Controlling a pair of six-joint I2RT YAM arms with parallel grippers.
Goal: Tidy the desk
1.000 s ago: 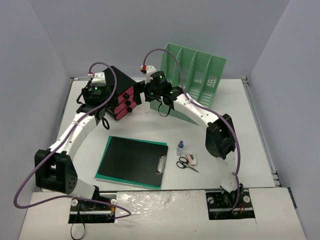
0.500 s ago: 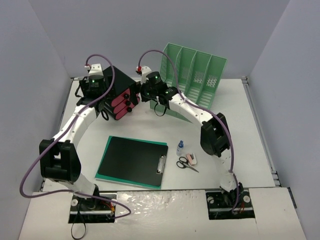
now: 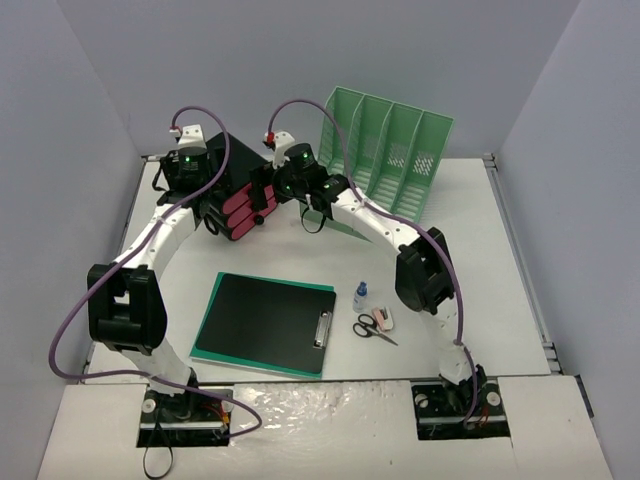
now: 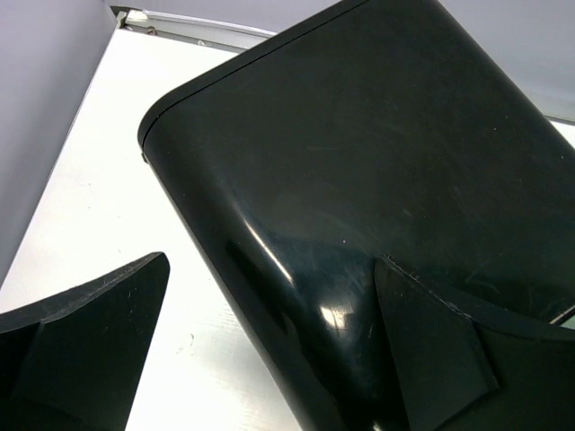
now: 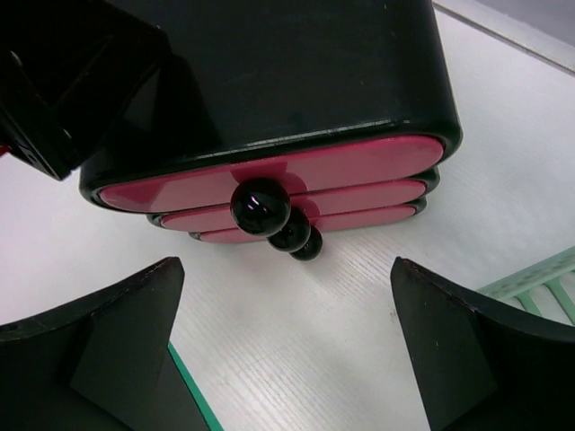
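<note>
The desk [image 3: 480, 250] is a white tabletop with metal edge rails. A black drawer unit [image 3: 238, 192] with red drawer fronts and three black knobs [image 5: 260, 205] stands at the far left. My left gripper [image 3: 205, 197] is open and straddles the unit's rounded left edge [image 4: 269, 359]; its right finger [image 4: 440, 359] lies against the black shell [image 4: 359, 162]. My right gripper [image 3: 268, 192] is open and empty, hovering just in front of the red drawer fronts [image 5: 283, 350].
A mint-green file rack [image 3: 390, 150] stands at the back, its edge showing in the right wrist view [image 5: 539, 278]. A black clipboard on a green pad [image 3: 265, 322] lies near the front. A small bottle [image 3: 360, 295], scissors [image 3: 374, 328] and a pink eraser [image 3: 384, 319] lie to its right.
Both wrists have moved toward the far left. The right gripper has closed in on the drawer fronts, and the drawer unit has stayed where it was.
</note>
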